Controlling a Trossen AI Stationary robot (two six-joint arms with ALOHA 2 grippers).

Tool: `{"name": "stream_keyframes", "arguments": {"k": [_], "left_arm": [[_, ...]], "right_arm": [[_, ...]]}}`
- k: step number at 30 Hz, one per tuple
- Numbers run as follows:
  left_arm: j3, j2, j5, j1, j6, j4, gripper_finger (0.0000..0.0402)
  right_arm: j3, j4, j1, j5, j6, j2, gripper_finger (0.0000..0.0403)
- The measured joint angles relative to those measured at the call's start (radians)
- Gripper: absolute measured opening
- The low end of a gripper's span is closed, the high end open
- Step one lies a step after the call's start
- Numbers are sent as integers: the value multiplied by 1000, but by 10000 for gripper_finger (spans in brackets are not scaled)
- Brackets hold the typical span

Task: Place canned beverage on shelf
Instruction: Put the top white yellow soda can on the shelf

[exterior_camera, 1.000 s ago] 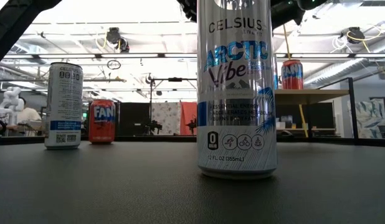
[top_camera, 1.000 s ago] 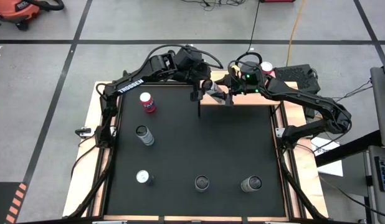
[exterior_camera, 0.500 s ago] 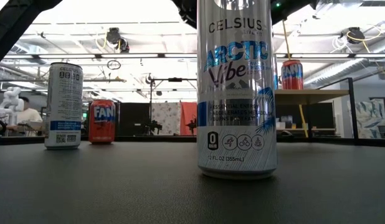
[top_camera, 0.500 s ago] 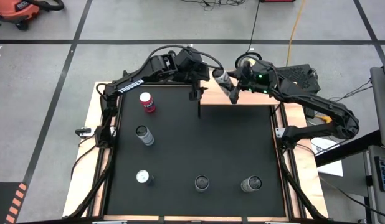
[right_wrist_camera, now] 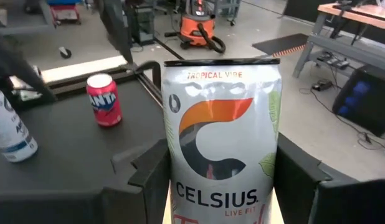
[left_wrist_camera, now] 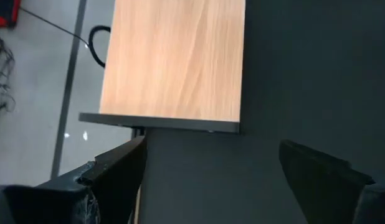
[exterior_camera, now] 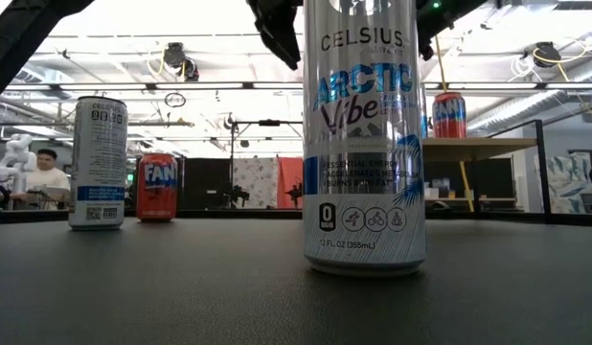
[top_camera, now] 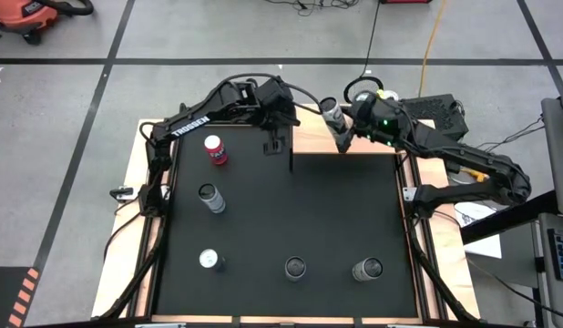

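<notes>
A silver Celsius can point(right_wrist_camera: 223, 143) with an orange logo is lifted in my right gripper point(top_camera: 339, 128), above the far left part of the light wooden shelf point(top_camera: 354, 141). The shelf stands at the mat's far right. A red can point(exterior_camera: 449, 115) stands on the shelf's top point(exterior_camera: 478, 146). My left gripper point(top_camera: 280, 141) hangs open over the mat just left of the shelf, pointing steeply down. Nothing is between its fingers point(left_wrist_camera: 111, 177), and the shelf top point(left_wrist_camera: 174, 62) shows beyond them. My right gripper pinches the Celsius can's lower side walls point(right_wrist_camera: 180, 180) between its two fingers point(right_wrist_camera: 149, 171), one on each side. The fingers reach in nearly level from the table's right. The can stands about upright in the hold, top up, lifted clear of the shelf.
On the black mat stand a red Fanta can point(top_camera: 215, 150), a white can point(top_camera: 210, 198), and three more cans along the near edge point(top_camera: 208, 260), point(top_camera: 295, 267), point(top_camera: 367, 269). The Arctic Vibe can point(exterior_camera: 363, 134) fills the low view. A person sits far off in the room.
My right gripper has carried the Celsius can toward the table's far right and a little up, rolling its wrist, so the can has come from lying tilted to about upright. My left gripper has tipped further down and drifted slightly away from the shelf.
</notes>
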Motion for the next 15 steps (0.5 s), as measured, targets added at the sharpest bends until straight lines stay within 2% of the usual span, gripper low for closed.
{"name": "stream_keyframes", "arguments": {"k": [3, 8, 11, 15], "left_arm": [[0, 0, 3, 3, -13, -13, 359], [0, -1, 3, 4, -13, -11, 359], [0, -1, 3, 1, -13, -11, 359], [0, -1, 3, 1, -13, -10, 359]], "right_arm": [[-63, 49, 33, 67, 26, -44, 193], [-212, 288, 57, 132, 77, -102, 193], [-296, 389, 59, 193, 107, -105, 194], [-371, 562, 58, 209, 121, -80, 195]]}}
